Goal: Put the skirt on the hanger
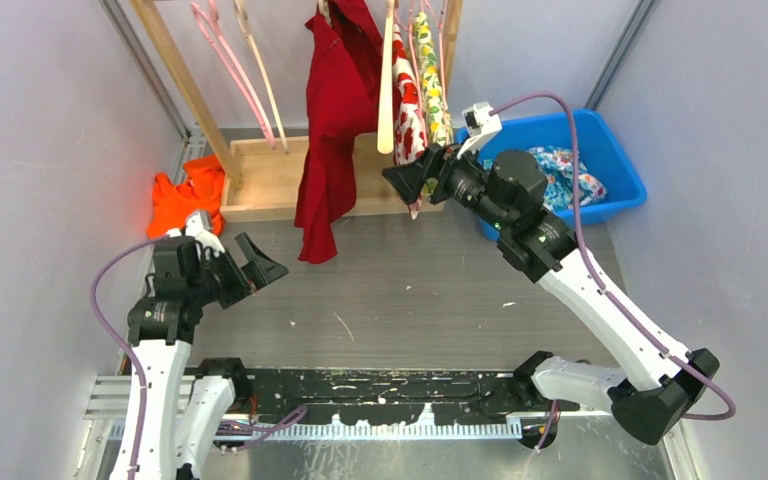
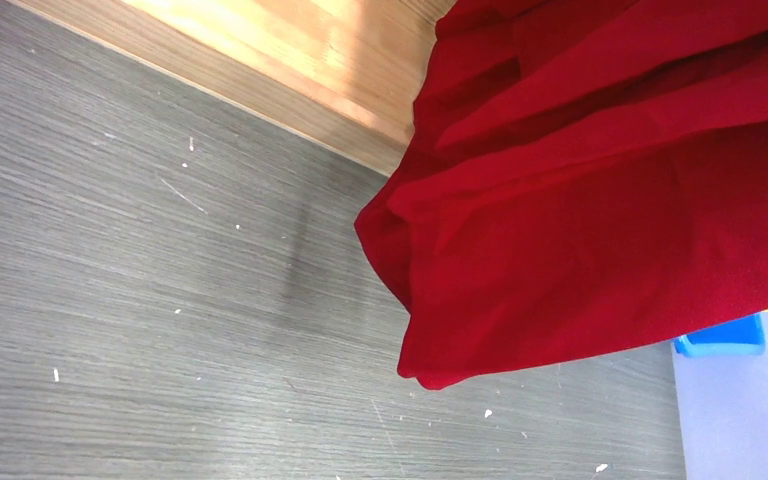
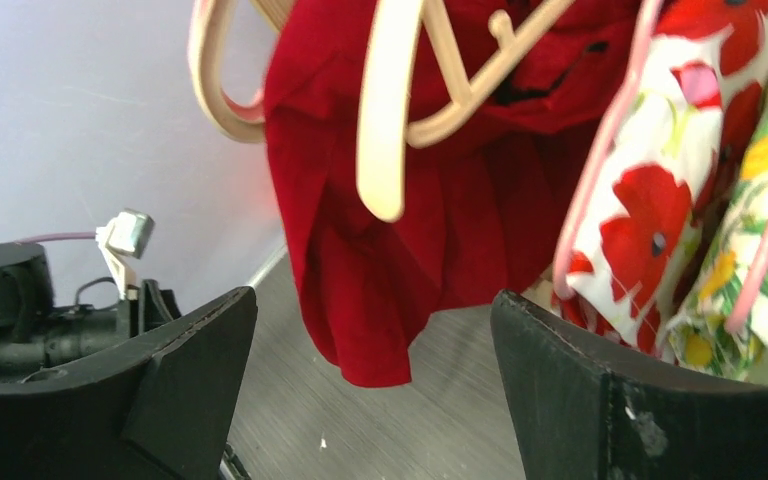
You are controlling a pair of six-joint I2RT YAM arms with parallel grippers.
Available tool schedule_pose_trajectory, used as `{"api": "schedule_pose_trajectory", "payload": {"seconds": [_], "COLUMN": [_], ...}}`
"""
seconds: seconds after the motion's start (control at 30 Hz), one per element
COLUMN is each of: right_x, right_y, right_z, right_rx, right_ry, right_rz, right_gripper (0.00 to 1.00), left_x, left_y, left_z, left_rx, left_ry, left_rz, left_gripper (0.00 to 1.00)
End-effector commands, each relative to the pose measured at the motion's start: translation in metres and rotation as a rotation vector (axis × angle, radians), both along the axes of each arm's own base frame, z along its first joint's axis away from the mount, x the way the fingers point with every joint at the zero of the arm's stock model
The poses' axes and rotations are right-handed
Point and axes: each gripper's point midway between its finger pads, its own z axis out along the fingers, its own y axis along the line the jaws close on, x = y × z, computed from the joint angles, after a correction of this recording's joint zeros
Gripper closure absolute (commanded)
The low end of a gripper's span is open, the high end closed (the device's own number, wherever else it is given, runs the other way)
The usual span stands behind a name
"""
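Beside floral garments [image 1: 410, 110] hangs a red skirt [image 1: 332, 120]; left gripper [image 1: 252, 272] and right gripper [image 3: 375, 300] gape.

This is a robotics lab test cell. Plain pale wall panels [image 1: 40, 150] in aluminium framing [image 1: 147, 75] box in a grey bench [image 1: 410, 290]. A cabled left arm [image 1: 160, 350] and right arm [image 1: 600, 290] are bolted to a black rail [image 1: 380, 385], facing a small wooden clothes rack [image 1: 270, 170] and a blue bin [image 1: 620, 160].

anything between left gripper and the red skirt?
No, just bare table between the left gripper and the skirt hem, clearest in the top view; the left wrist view agrees.
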Motion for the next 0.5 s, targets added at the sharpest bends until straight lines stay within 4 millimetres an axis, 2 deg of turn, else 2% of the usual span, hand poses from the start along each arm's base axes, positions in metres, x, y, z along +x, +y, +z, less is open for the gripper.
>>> {"api": "schedule_pose_trajectory", "payload": {"seconds": [0.0, 0.17, 0.33, 0.47], "right_x": [-0.001, 0.000, -0.002, -0.006], "right_y": [-0.019, -0.036, -0.027, -0.025], "right_z": [-0.003, -0.030, -0.062, -0.066], "right_rx": [-0.009, -0.041, -0.083, -0.096], "right_ry": [-0.022, 0.019, 0.083, 0.081], "right_rz": [-0.083, -0.166, -0.116, -0.089], "right_gripper": [0.08, 0.08, 0.08, 0.08], "left_x": [0.015, 0.021, 0.028, 0.033], "left_y": [-0.005, -0.005, -0.002, 0.004], "left_z": [0.011, 0.012, 0.015, 0.022], "left_rx": [-0.039, -0.048, -0.050, -0.027], "left_ry": [-0.072, -0.076, -0.083, -0.101], "left_rz": [-0.006, 0.002, 0.028, 0.059], "left_gripper": [0.00, 0.00, 0.00, 0.00]}}
